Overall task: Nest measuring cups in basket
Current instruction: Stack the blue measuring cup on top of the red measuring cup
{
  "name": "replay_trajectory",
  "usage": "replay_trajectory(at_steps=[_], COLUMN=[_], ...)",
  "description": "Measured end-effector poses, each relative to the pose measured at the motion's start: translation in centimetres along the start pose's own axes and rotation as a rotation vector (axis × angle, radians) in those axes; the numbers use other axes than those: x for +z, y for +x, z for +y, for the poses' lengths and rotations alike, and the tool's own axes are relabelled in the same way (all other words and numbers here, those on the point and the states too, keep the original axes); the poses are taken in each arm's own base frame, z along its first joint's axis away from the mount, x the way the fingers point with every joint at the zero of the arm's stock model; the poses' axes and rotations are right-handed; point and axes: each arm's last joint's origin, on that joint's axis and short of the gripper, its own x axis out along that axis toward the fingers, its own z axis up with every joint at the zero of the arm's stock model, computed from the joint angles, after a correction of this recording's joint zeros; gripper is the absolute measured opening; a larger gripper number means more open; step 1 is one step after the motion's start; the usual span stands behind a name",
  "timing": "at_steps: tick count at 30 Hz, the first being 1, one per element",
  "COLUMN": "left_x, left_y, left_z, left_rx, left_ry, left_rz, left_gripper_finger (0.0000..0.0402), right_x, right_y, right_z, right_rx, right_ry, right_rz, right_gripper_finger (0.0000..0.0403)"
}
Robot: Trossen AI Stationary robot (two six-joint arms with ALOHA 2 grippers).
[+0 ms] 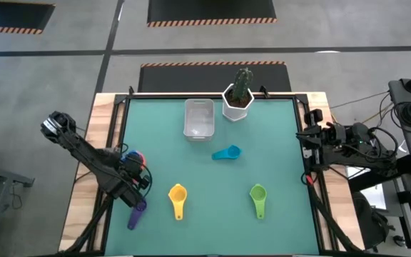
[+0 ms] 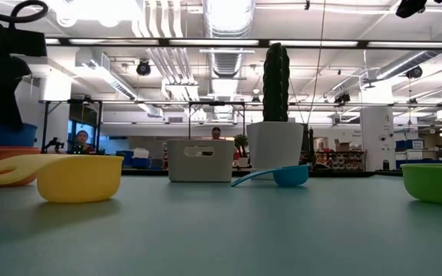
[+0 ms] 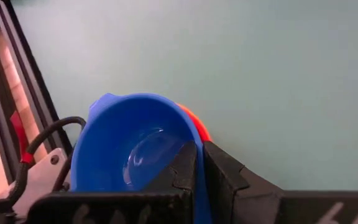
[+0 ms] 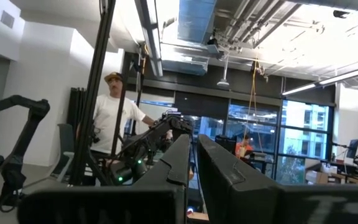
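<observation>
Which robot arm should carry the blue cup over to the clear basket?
Probably the left. Its tool is shut on the blue cup at the table's left edge. The right tool is parked off the right edge, pointing into the room. The basket sits mid-table at the back.

We count 6 cups: teal (image 1: 227,153), yellow (image 1: 178,194), green (image 1: 257,193), purple (image 1: 138,211), blue (image 3: 132,146), red (image 3: 194,121). 1 basket (image 1: 198,118), 1 cactus pot (image 1: 237,104), 2 arms.

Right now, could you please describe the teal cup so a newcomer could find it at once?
Start at the cactus pot on the table's far edge; the clear basket sits beside it. Just nearer than both lies the teal cup, alone mid-table, the only teal one, while the yellow and green cups lie nearer still.
</observation>
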Motion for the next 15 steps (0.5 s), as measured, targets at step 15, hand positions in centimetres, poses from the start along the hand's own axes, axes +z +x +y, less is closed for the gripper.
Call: replay_trajectory(at_steps=[15], left_x=[-0.21], left_y=[0.35], left_z=[0.06], left_rx=[0.000], left_ry=[0.000], left_rz=[-0.003], left_gripper_finger=[0.0029], right_x=[0.00], right_y=[0.00], right_z=[0.00], right_rx=[0.000], right_ry=[-0.001], right_rz=[0.000], right_gripper_finger=[0.0018])
